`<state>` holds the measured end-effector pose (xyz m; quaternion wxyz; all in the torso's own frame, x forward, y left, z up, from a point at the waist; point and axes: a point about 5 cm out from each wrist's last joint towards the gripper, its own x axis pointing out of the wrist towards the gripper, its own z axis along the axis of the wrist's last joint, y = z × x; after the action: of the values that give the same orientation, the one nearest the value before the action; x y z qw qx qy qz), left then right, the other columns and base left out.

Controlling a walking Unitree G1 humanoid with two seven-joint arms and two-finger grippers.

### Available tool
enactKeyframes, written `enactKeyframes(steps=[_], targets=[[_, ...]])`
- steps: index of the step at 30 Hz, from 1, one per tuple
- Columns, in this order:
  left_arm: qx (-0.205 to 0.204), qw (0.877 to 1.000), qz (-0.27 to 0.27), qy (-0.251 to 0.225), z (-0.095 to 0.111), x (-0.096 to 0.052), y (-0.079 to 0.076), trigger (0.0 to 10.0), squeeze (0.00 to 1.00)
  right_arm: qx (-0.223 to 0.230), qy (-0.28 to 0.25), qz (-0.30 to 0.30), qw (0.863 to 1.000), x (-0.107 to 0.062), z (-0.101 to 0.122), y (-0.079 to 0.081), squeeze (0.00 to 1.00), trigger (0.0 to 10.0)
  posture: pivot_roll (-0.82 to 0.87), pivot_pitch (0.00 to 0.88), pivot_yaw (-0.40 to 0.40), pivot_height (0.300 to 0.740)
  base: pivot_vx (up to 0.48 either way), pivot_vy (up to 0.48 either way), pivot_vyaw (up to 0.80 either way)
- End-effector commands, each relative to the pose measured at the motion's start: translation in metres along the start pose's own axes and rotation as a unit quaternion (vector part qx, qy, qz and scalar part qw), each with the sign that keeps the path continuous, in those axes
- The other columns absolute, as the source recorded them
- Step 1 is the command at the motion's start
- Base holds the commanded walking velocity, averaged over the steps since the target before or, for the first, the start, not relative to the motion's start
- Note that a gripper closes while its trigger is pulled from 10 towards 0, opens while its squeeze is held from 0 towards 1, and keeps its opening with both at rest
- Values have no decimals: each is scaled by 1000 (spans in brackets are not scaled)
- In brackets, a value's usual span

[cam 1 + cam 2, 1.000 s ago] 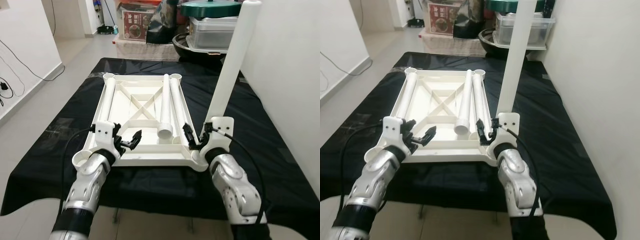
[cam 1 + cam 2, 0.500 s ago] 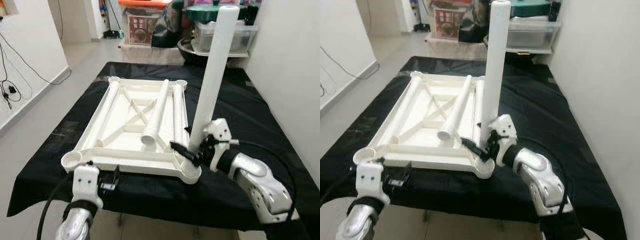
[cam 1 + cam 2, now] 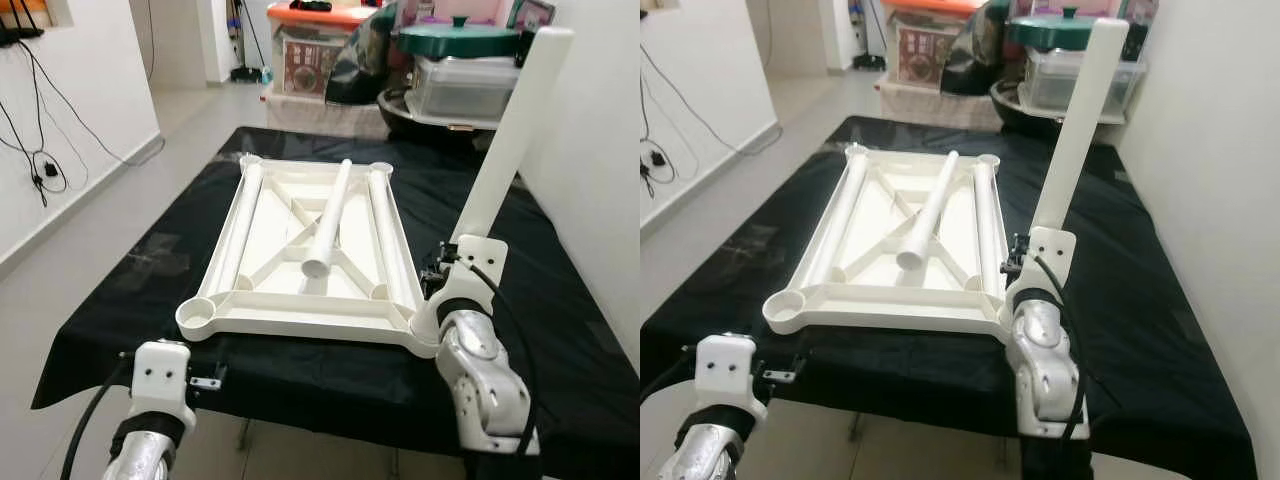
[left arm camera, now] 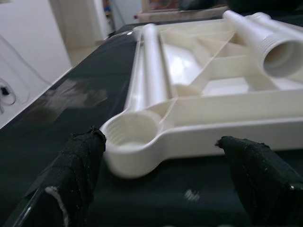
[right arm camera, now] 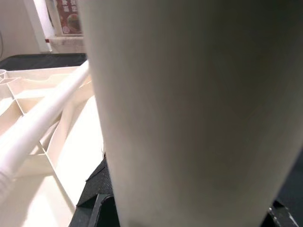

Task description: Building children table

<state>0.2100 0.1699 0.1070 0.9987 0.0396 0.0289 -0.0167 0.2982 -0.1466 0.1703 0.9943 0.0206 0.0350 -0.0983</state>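
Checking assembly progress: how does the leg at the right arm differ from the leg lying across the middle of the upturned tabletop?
The held leg stands nearly upright at the tabletop's near right corner, with the right gripper at its base. The loose leg lies flat across the ribs, untouched, threaded open end facing the robot. Both are white plastic tubes.

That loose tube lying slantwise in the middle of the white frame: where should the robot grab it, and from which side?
Probably the smooth middle of the loose leg tube, coming from above, fingers straddling its width. It lies propped across the tabletop frame's ribs, so its sides are clear there; the threaded near end should stay free for screwing in.
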Motion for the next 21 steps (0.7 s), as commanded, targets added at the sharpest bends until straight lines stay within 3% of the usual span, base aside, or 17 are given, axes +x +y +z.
enactKeyframes(steps=[1, 5, 6, 8, 9, 10, 13, 15, 17, 18, 20, 21], targets=[[8, 1000, -8, 4, -2, 3, -3, 10000, 0, 1, -3, 63, 998, 0, 4, 12, 0, 10000, 120, 0, -44, 740, 0, 0, 0], [6, 1000, -10, 6, -3, 2, -3, 10000, 0, 11, -30, 84, 996, 3, 14, 10, 0, 10000, 117, 0, -43, 740, 0, 0, 0], [3, 1000, -10, 7, -4, 5, -3, 10000, 0, 8, -51, 109, 993, 8, 24, 8, 1000, 10000, 117, 0, -47, 740, 0, 0, 0], [3, 1000, -11, 6, -3, 6, -3, 10000, 0, 5, -56, 122, 991, 10, 28, 8, 1000, 10000, 117, 0, -47, 740, 0, 0, 0], [2, 1000, -13, 5, -3, 7, -4, 10000, 0, 2, -60, 146, 987, 12, 33, 10, 647, 10000, 114, 0, -49, 740, 0, 0, 0], [2, 1000, -15, 6, -3, 7, -5, 10000, 0, 9, -61, 164, 984, 11, 38, 14, 0, 10000, 112, 0, -49, 740, 0, 0, 0], [2, 1000, -16, 7, -3, 7, -5, 10000, 0, 15, -61, 175, 983, 10, 42, 17, 0, 10000, 112, 0, -49, 740, 0, 0, 0], [0, 1000, -18, 9, -4, 8, -5, 10000, 0, -3, -69, 329, 942, -6, 47, 26, 0, 10000, 112, 0, -51, 740, 0, 0, 0], [0, 1000, -18, 9, -4, 8, -5, 10000, 0, -3, -69, 329, 942, -6, 47, 26, 0, 10000, 112, 0, -51, 740, 0, 0, 0], [2, 1000, -24, 8, -4, 9, -6, 10000, 0, -54, -63, 411, 908, -16, 39, 27, 0, 10000, 117, 0, -56, 740, 0, 0, 0], [2, 1000, -24, 8, -4, 9, -6, 10000, 0, -54, -63, 411, 908, -16, 39, 27, 0, 10000, 117, 0, -56, 740, 0, 0, 0], [3, 1000, -29, 7, -4, 8, -8, 10000, 0, -86, -41, 473, 876, -24, 26, 26, 0, 10000, 124, 0, -63, 740, 0, 0, 0]])
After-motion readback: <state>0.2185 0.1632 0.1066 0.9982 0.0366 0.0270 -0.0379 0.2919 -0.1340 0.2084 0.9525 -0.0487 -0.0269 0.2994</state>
